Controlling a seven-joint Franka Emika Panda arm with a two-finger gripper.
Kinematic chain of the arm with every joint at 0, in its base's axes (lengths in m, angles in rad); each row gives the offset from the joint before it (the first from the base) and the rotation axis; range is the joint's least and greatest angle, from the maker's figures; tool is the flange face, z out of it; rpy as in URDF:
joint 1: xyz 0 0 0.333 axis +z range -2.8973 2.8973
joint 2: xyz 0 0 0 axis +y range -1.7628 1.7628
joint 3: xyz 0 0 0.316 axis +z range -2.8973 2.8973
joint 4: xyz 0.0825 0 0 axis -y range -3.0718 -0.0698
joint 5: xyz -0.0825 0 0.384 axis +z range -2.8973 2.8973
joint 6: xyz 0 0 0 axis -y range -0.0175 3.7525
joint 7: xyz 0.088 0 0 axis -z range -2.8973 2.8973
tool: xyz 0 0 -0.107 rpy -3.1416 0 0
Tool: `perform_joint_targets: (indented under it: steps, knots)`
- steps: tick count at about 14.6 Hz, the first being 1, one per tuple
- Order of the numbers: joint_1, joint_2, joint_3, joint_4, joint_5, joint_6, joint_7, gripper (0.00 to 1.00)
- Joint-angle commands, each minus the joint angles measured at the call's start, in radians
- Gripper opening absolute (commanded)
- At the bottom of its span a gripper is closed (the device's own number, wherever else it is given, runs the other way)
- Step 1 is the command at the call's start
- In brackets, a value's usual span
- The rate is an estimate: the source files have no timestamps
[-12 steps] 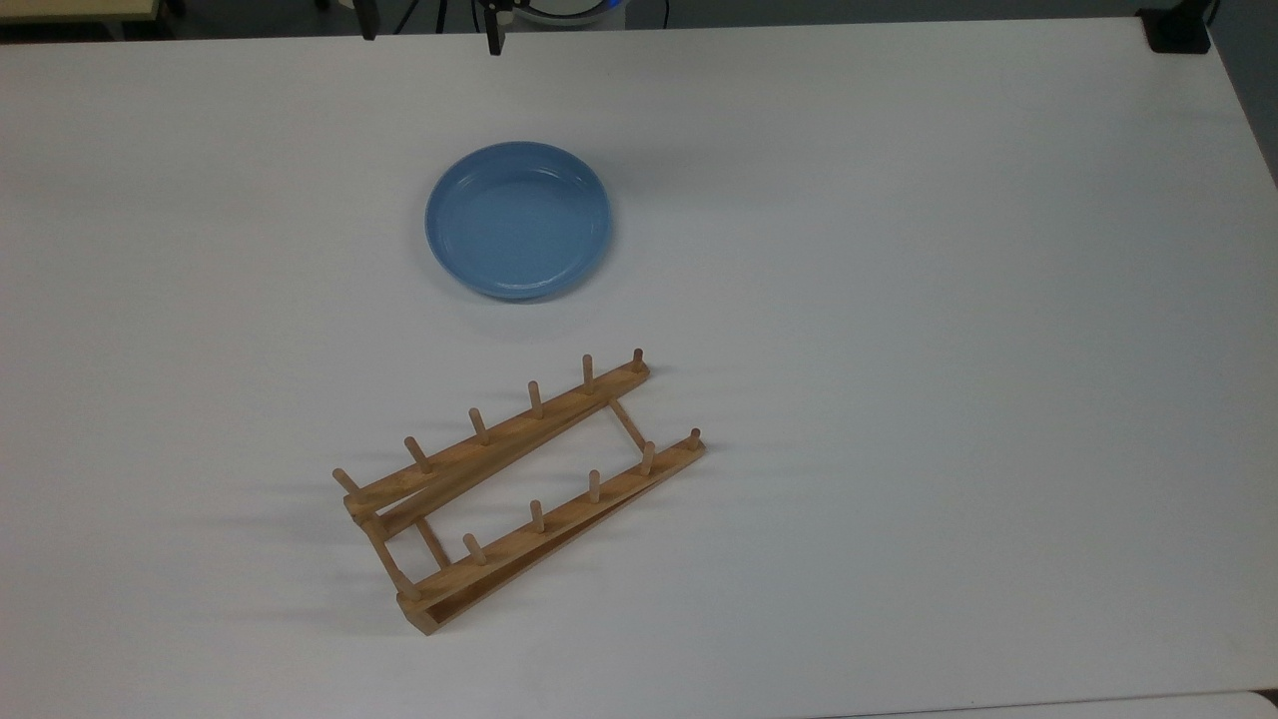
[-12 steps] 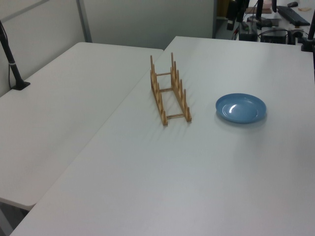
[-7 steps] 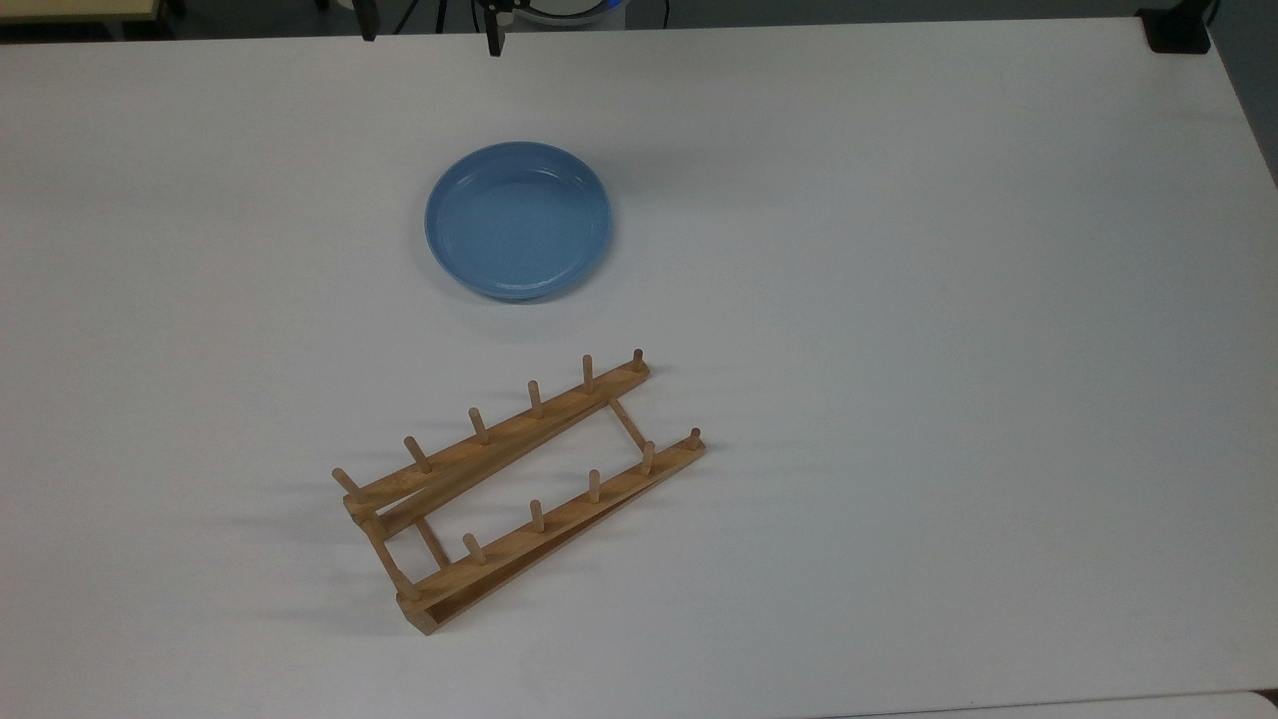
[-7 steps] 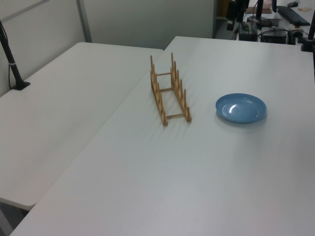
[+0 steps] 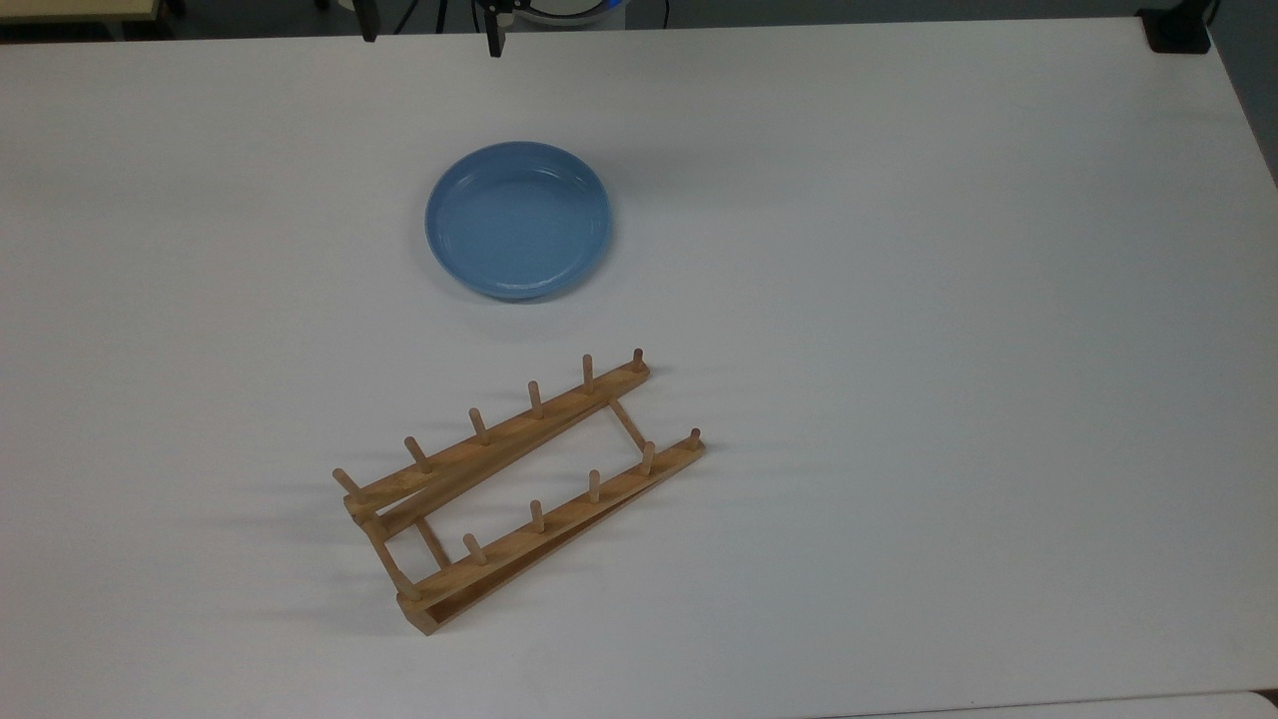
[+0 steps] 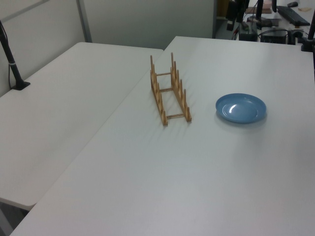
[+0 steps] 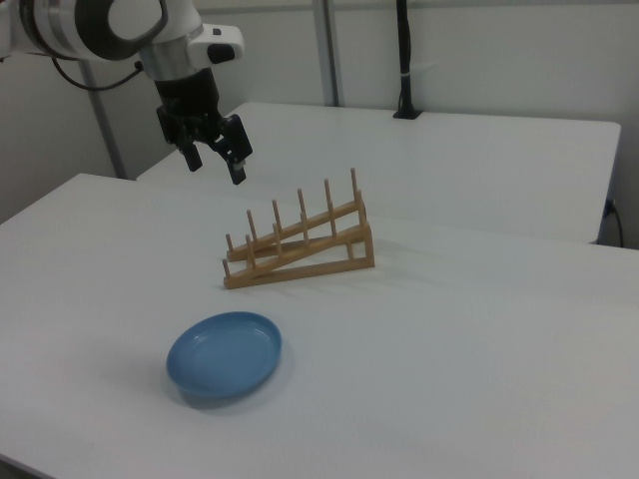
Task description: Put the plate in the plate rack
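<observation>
Broadly, a white table [image 5: 899,300] takes up most of the scene and carries both task items; a second white table [image 6: 59,118] stands edge to edge with it on the left view's left.

Next in size is the robot arm [image 7: 100,25], white with dark joints, reaching in from the right view's upper left. Its gripper [image 7: 214,160] hangs in the air above the table surface, pointing down, with the two dark fingers [image 7: 239,166] spread apart and nothing held between them.

The plate rack [image 7: 300,244] stands on the table below the gripper and to its right in the right view, well apart from it. In the top view the plate rack [image 5: 519,489] lies at a slant, its two rails running from lower left to upper right, each bearing a row of upright pegs, with thin crossbars joining them. In the left view the rack [image 6: 170,93] sits near the seam between the two tables.

The plate [image 7: 225,356] rests flat on the table, rim up, well below the gripper in the right view and nearer the camera than the rack. In the top view the plate [image 5: 518,221] lies above the rack, near it but not touching; in the left view the plate [image 6: 240,108] is to the rack's right.

A black post [image 7: 404,60] rises from the far table, behind the rack in the right view.
</observation>
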Motion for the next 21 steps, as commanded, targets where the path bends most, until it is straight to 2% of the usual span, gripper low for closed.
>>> perform_joint_targets:
  steps: [1,4,7,8,9,12,14,15,17,21]
  knots:
    - [0.003,-0.004,0.000,-0.006,-0.011,0.004,-0.017,1.00]
    - [-0.010,-0.011,0.000,-0.013,-0.023,0.001,-0.123,1.00]
    - [-0.051,-0.013,-0.008,-0.013,-0.025,-0.067,-0.421,1.00]
    - [-0.066,-0.013,-0.008,-0.016,-0.046,-0.109,-0.550,1.00]
    - [-0.076,-0.010,-0.008,-0.025,-0.072,-0.132,-0.600,1.00]
    - [-0.112,-0.005,-0.010,-0.121,-0.123,-0.099,-0.623,1.00]
    - [-0.164,-0.004,-0.008,-0.234,-0.124,0.092,-0.637,1.00]
    - [-0.169,0.011,-0.010,-0.314,-0.123,0.190,-0.628,1.00]
    - [-0.169,0.030,-0.010,-0.396,-0.121,0.300,-0.622,1.00]
    - [-0.163,0.093,-0.008,-0.422,-0.112,0.348,-0.581,1.00]
